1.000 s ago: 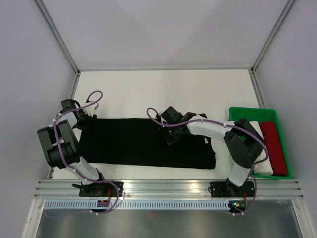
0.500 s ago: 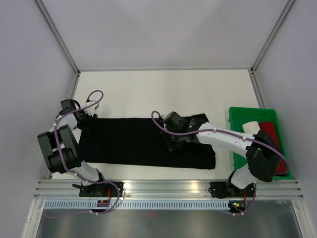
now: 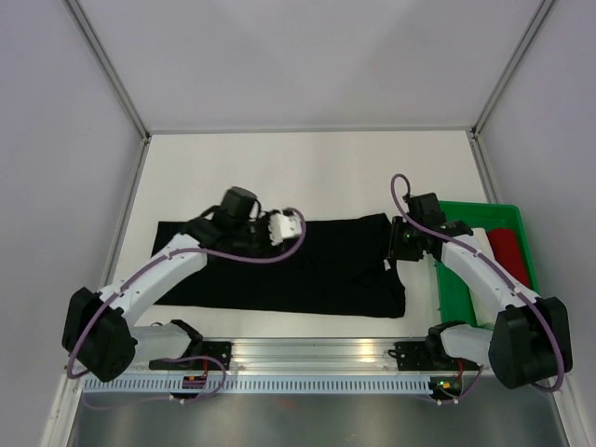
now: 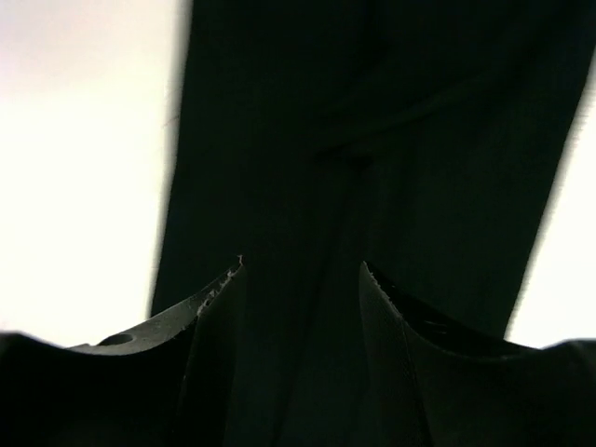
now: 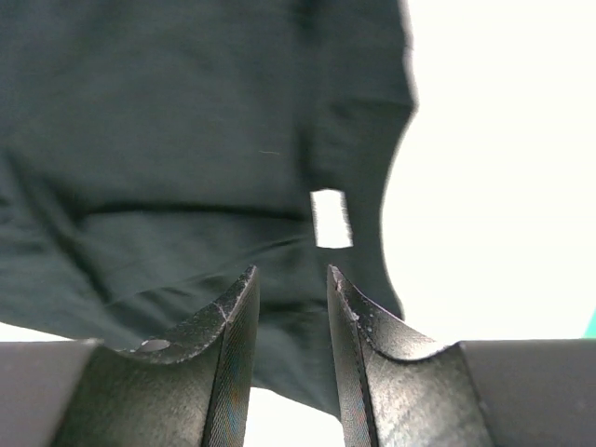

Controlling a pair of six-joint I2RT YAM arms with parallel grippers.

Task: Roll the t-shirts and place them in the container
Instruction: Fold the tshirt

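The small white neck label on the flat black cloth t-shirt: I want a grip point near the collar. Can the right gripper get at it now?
Probably yes. The right gripper hangs open just short of the small white neck label, with nothing in between.

Even, bright light falls from overhead; the white bench [image 3: 307, 168] gleams and shadows beside the black t-shirt [image 3: 317, 270] are faint and short. In both wrist views the bench around the shirt burns out to pure white, and the cloth goes nearly featureless, darkest in the left one. The hand fingers [image 5: 228, 354] up close look soft, and the shirt edges smear slightly.
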